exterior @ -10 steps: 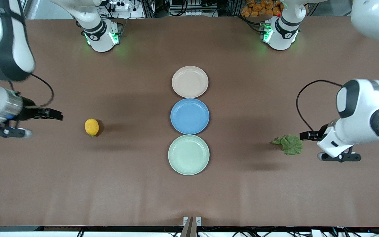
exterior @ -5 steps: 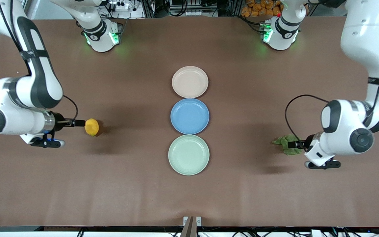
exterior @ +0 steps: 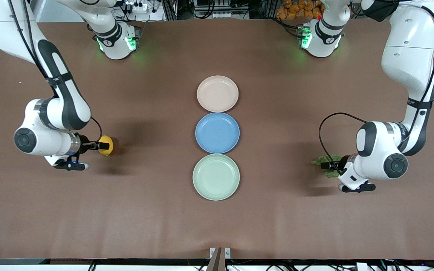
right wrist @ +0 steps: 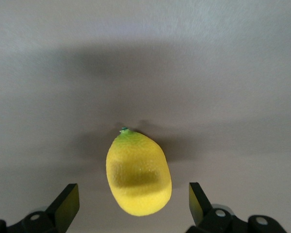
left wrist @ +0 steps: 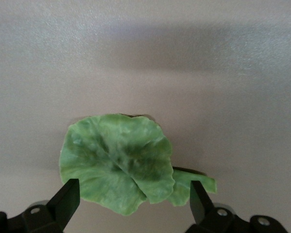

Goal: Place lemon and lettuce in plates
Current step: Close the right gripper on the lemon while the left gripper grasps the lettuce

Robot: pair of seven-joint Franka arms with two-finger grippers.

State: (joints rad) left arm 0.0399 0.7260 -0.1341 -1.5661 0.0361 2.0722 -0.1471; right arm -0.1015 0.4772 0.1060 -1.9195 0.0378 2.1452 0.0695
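Observation:
The yellow lemon [exterior: 107,145] lies on the brown table toward the right arm's end. My right gripper [exterior: 98,144] is low at it and open. In the right wrist view the lemon [right wrist: 138,170] sits just ahead of the open right gripper [right wrist: 133,198], touching neither finger. The green lettuce [exterior: 321,161] lies toward the left arm's end, partly hidden by my left gripper [exterior: 329,165]. In the left wrist view the lettuce [left wrist: 114,160] reaches in between the fingers of the open left gripper [left wrist: 134,195]. The beige-pink plate [exterior: 217,93] and the mint green plate [exterior: 216,177] are empty.
A blue plate [exterior: 217,133] lies between the two other plates in a row at the table's middle. Both arm bases stand along the table edge farthest from the front camera. Bare brown table lies between each item and the plates.
Both arms have swung in and come down: the right gripper has closed up on the lemon and the left on the lettuce. Lemon, lettuce and plates have not moved.

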